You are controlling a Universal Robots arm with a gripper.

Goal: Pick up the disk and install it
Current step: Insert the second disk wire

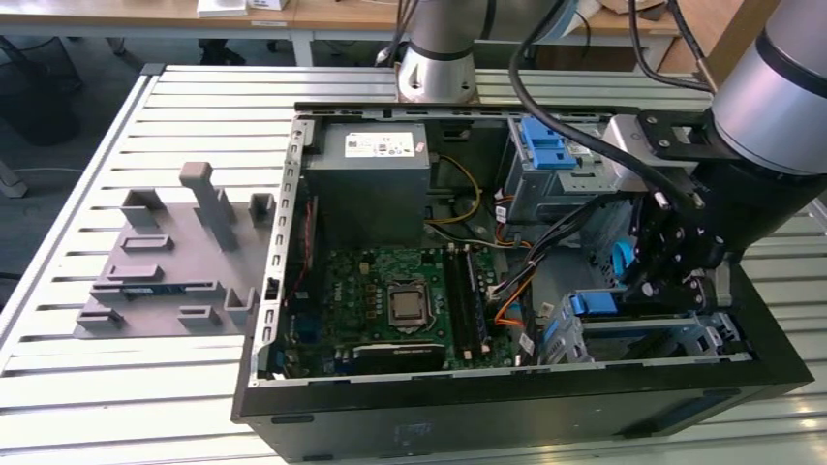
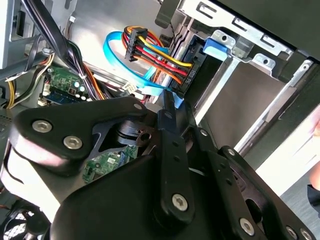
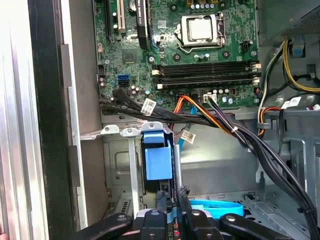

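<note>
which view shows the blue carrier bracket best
The first wrist view: the blue carrier bracket faces the camera, standing in the metal bay just beyond the pincer. The exterior view shows only a small blue tab of it beside the arm. The second wrist view catches its blue end at the bay's edge.

A robotics lab or electronics workshop is being indicated: an opened computer case (image 1: 517, 291) is being kept on a slotted aluminium worktable (image 1: 194, 107), beside a grey fixture block (image 1: 174, 262), with desks (image 1: 323, 15) standing behind.
</note>
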